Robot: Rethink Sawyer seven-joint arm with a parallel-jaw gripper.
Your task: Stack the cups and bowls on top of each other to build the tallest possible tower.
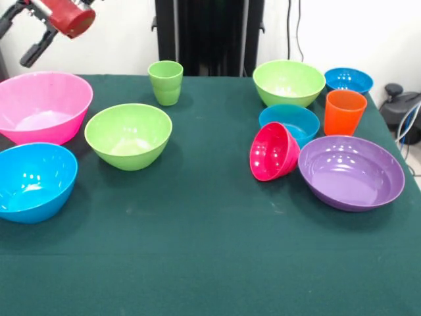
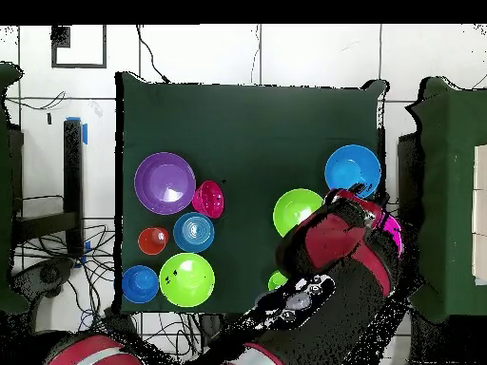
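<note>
Progress: none stacked | cups (image 1: pixel 166 82) and bowls (image 1: pixel 128 135) stood apart on worktop (image 1: pixel 210 250), small red-pink bowl (image 1: pixel 273 152) tipped beside purple bowl (image 1: pixel 351 172) | pincer (image 1: pixel 41 33) apparently spread, empty, above pink bowl (image 1: pixel 41 105) | whole tower outstanding.

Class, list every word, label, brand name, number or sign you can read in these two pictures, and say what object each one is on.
None: no readable text shows in either view.
The bowls, such as the big pink bowl and purple bowl, are plain.
The light green cup and orange cup carry no markings.
The gripper shows no legible label.
</note>
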